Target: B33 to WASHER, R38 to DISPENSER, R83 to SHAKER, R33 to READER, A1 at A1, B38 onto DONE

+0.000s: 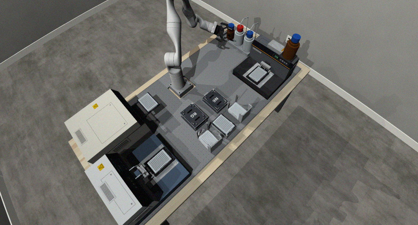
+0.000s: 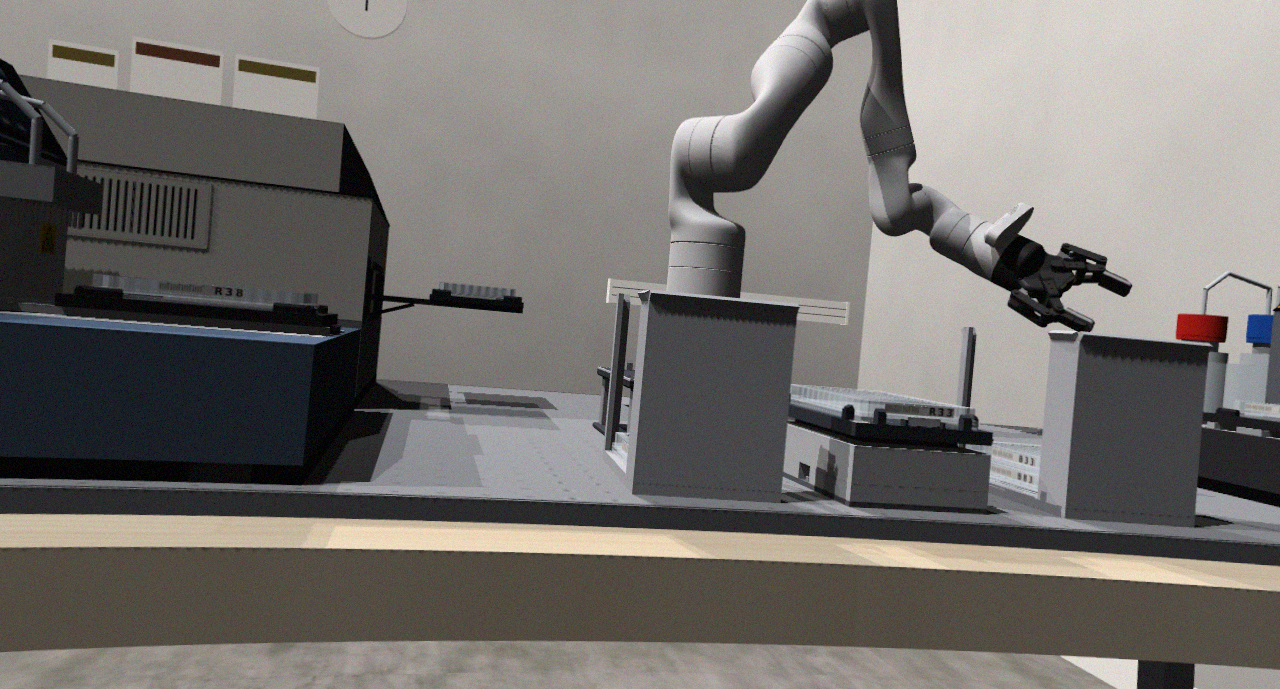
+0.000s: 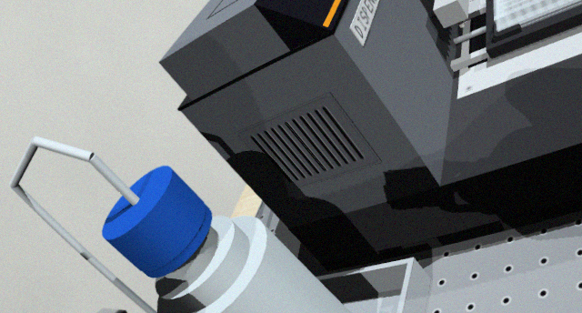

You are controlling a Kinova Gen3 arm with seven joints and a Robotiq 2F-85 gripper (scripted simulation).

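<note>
My gripper (image 1: 225, 30) (image 2: 1099, 302) is open and empty. It hangs high at the far end of the deck, beside the capped bottles (image 1: 239, 33), and points at the DISPENSER (image 1: 271, 55) (image 3: 364, 99). Plate R83 (image 1: 257, 73) (image 3: 532, 4) sits on the DISPENSER's nest. Plate R38 (image 1: 159, 160) (image 2: 205, 287) lies on the WASHER (image 2: 161, 389). Plate R33 (image 1: 223, 124) (image 2: 881, 405) lies on the SHAKER (image 2: 895, 470). A plate (image 1: 148, 101) (image 2: 474, 291) rests on the READER's tray. Two stack racks (image 1: 209, 138) (image 1: 239, 111) hold plates. My fingers do not show in the wrist view.
Nests N6 (image 1: 215, 100) and RG (image 1: 193, 115) stand bare in the middle of the deck. A blue-capped bottle with a wire tube (image 3: 156, 222) is close below the wrist camera. A brown bottle (image 1: 292, 46) stands on the DISPENSER. The arm's base (image 1: 178, 89) is at the deck's far edge.
</note>
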